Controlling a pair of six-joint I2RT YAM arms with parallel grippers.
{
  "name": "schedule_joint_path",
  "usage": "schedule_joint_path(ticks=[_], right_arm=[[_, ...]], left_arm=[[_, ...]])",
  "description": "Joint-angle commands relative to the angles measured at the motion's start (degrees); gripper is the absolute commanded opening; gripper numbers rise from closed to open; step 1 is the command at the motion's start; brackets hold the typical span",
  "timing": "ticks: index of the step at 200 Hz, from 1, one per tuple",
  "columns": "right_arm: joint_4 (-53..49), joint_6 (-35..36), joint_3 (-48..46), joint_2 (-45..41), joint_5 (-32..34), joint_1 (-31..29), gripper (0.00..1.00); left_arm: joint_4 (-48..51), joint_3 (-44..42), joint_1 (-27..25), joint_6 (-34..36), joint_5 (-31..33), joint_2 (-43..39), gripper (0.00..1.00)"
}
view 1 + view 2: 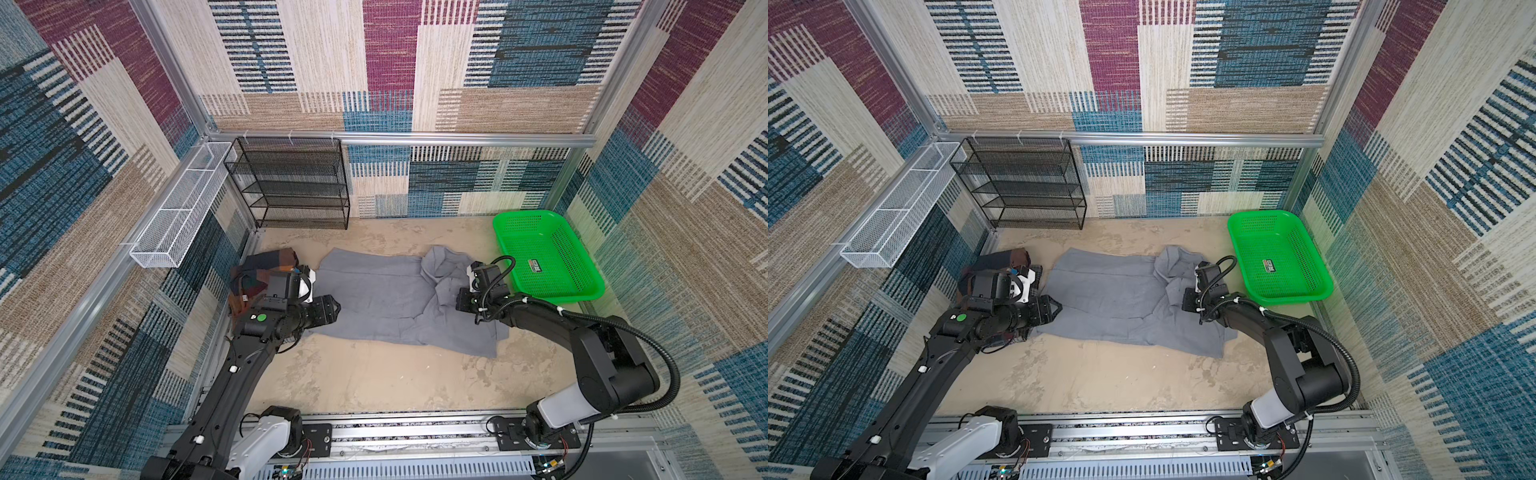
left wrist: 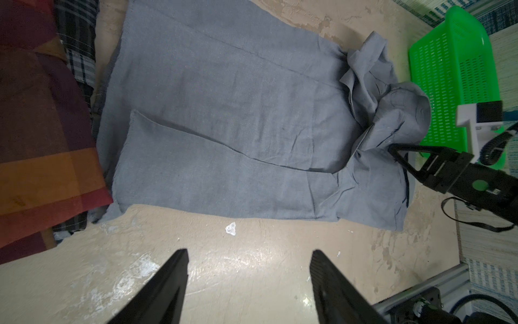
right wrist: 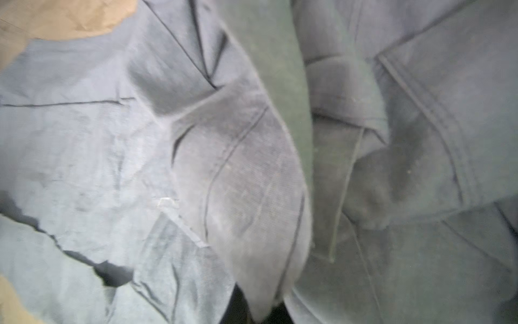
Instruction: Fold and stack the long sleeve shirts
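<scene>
Gray shirt point(image 1: 374, 295) is lying lengthwise between my arms in both top views. Its hem is pointing toward the left gripper point(image 1: 330, 309) and its bunched collar end is at the right gripper point(image 1: 457, 301). The plaid shirt point(image 1: 266, 266) is sitting just beside the hem, under my left wrist. Through the left wrist camera I'm seeing my left jaws standing apart over bare table point(image 2: 252, 280), and the right gripper point(image 2: 392, 147) pinching that bunch. The right wrist camera is showing only creased folds, with that arm reaching low and inward.
</scene>
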State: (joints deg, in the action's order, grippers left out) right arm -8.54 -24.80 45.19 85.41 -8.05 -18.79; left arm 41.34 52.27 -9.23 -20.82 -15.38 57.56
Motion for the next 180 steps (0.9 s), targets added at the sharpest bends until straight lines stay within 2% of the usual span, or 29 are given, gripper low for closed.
schedule_joint_path(ticks=[1,45,81,100,120,146,180], right_arm=[[0.5,-2.0,1.4,-5.3,-4.8,-0.4,0.00],[-2.9,-9.3,4.0,-15.5,-13.6,-3.0,0.00],[0.3,-20.0,4.6,-21.2,-15.8,-7.1,0.00],[5.4,-26.6,4.3,-24.3,-13.2,-11.6,0.00],[10.1,-31.3,5.8,-24.0,-10.7,-17.4,0.00],[15.3,-35.4,7.2,-20.8,-4.4,-26.1,0.00],[22.6,-38.4,8.2,-13.7,0.1,-31.5,0.00]], left_arm=[[-0.4,0.3,0.0,2.5,-1.0,-0.9,0.72],[3.0,3.0,0.0,0.9,-3.7,-4.7,0.73],[9.8,9.1,0.2,-0.1,-1.5,-6.5,0.73],[12.6,11.9,0.8,-1.1,0.2,-7.9,0.74],[15.2,14.7,2.0,-1.3,1.4,-8.7,0.75],[16.6,16.7,3.6,-1.9,0.3,-9.5,0.76],[17.4,17.7,5.3,-1.6,-0.3,-10.4,0.76]])
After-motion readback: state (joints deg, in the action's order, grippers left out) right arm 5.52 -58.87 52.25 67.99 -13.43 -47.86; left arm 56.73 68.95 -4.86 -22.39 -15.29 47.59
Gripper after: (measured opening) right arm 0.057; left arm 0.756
